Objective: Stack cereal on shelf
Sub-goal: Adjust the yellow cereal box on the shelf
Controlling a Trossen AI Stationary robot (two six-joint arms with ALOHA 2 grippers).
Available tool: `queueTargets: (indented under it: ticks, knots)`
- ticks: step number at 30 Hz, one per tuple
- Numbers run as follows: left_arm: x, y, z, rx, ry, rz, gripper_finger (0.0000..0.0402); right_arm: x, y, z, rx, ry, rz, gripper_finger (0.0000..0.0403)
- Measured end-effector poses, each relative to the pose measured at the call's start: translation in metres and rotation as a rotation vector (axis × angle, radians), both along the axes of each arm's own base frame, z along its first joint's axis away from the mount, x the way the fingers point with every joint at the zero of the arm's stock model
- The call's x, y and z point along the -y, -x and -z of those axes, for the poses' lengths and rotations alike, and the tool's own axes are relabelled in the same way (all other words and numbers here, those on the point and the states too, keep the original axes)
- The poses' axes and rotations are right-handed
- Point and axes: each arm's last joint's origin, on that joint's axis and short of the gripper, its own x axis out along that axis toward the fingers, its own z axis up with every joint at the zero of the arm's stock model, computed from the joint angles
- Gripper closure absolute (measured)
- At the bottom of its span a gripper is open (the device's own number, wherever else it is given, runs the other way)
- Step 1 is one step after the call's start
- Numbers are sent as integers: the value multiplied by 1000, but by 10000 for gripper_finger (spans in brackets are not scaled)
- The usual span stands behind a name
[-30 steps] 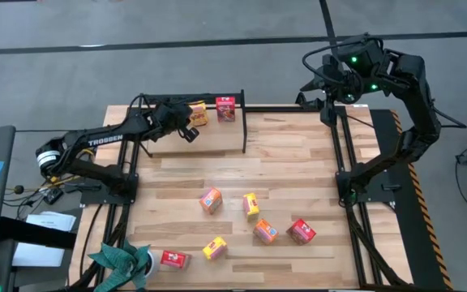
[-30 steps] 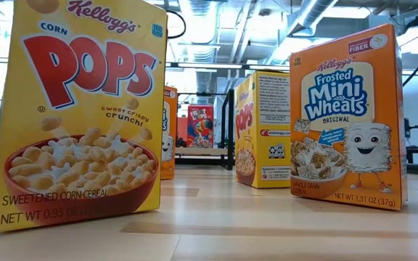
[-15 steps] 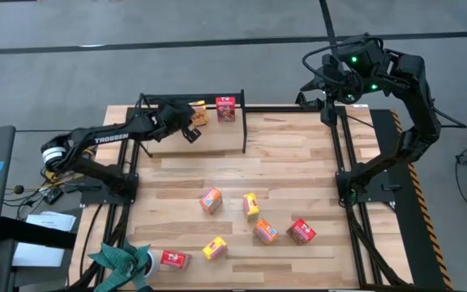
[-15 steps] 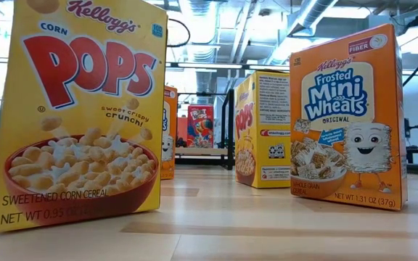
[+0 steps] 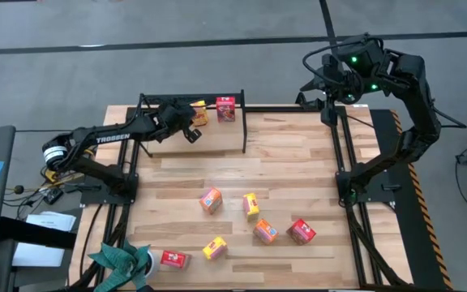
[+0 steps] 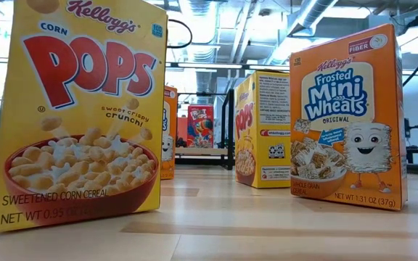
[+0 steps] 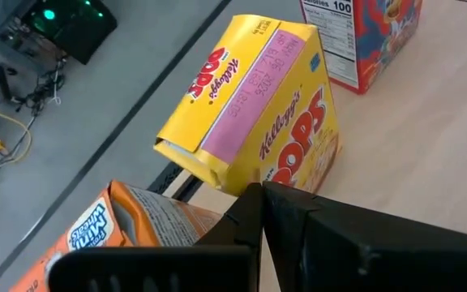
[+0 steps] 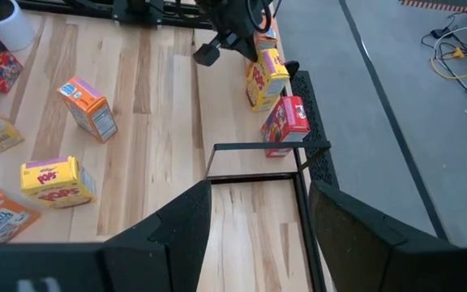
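Observation:
The shelf point(image 5: 243, 130) stands at the table's far left, a black tube frame over a light board. On it rest an orange box point(image 7: 128, 227), a yellow Corn Pops box point(image 7: 250, 113) and a red box point(image 5: 226, 108). My left gripper point(image 7: 262, 195) is shut, its tips right at the yellow box's lower edge. Several more cereal boxes lie loose on the near half of the table, among them an orange one point(image 5: 210, 199) and a red one point(image 5: 301, 231). My right gripper point(image 8: 258, 235) is open and waits high over the far right corner. My left gripper's shut fingertips point(image 7: 254, 199) stand at the lower edge point(image 7: 242, 185) of the yellow Corn Pops box on the shelf, coming from the table's left side. I cannot tell whether they touch the box.
A green tuft in a white cup point(image 5: 128, 261) sits at the near left corner. In the low view a Corn Pops box point(image 6: 78, 109) and a Frosted Mini Wheats box point(image 6: 347, 119) stand close to the camera. Bare wood point(image 5: 290, 154) lies between the shelf and the loose boxes.
My left arm has barely moved. The right arm and the loose boxes have kept still.

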Motion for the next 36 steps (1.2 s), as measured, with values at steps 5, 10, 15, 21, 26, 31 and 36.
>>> queueTargets:
  ticks: [5,10,15,21,26,31,36]
  knots:
    - [-1,-1,-2,11,-25,-1,401,0,0,0,1,0,0,171]
    - [-2,-2,-4,18,-44,-9,401,0,0,0,0,0,0,171]
    - [-2,-2,-3,22,-34,-9,401,0,0,0,0,0,0,171]
    - [-2,-2,-3,11,-39,-6,401,0,0,0,0,0,0,171]
    - [-2,-1,-3,-11,-52,-3,401,0,0,0,0,-1,1,171]
    - [-2,-1,-3,-15,-54,-1,401,0,0,0,0,-1,1,171]
    - [-2,-1,-3,-18,-55,1,401,0,0,0,0,-1,1,171]
